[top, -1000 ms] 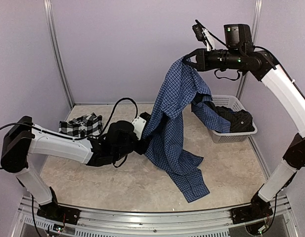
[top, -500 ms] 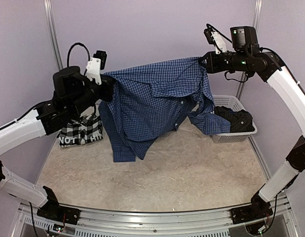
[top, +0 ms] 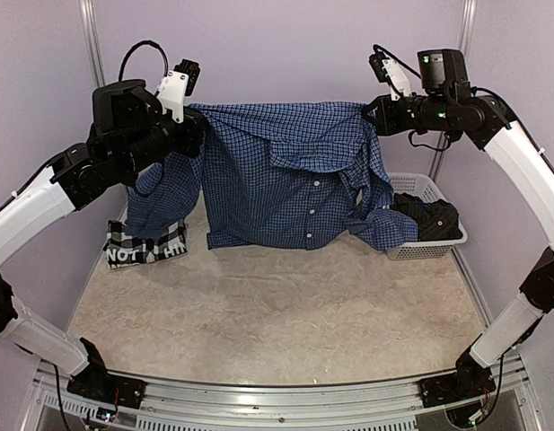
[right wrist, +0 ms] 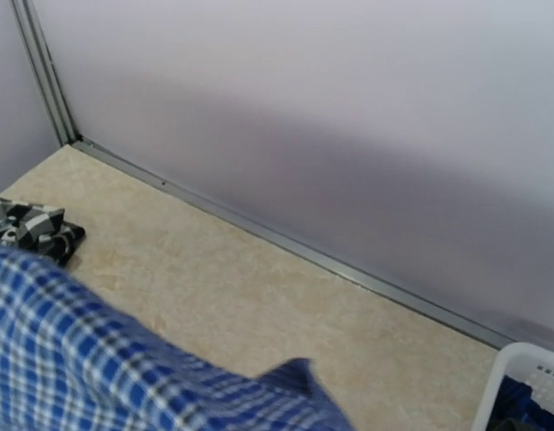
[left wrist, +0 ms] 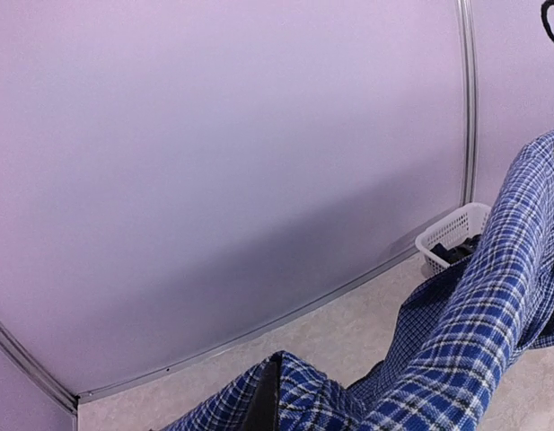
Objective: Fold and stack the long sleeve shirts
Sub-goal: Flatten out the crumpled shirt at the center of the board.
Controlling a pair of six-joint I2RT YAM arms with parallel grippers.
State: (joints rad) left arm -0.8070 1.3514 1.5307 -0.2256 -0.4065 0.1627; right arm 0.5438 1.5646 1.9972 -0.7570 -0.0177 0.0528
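Observation:
The blue checked long sleeve shirt (top: 290, 175) hangs spread in the air between both arms, well above the table. My left gripper (top: 194, 130) is shut on its left shoulder, and my right gripper (top: 371, 112) is shut on its right shoulder. One sleeve trails into the white basket (top: 443, 242). Blue check cloth (left wrist: 456, 350) fills the bottom of the left wrist view around a dark fingertip (left wrist: 263, 404), and blurred blue cloth (right wrist: 88, 368) covers the right wrist view's lower left. The folded black-and-white plaid shirt (top: 146, 247) with white letters lies at the table's far left.
The white basket at the far right holds dark clothing (top: 434, 215). Lilac walls with metal posts (top: 97, 81) close in the back and sides. A metal rail (top: 259, 395) runs along the near table edge by the arm bases.
My left arm rose from the table with a shirt shoulder gripped and swung up and left. The shirt went from hanging bunched under my right gripper to stretched flat between both.

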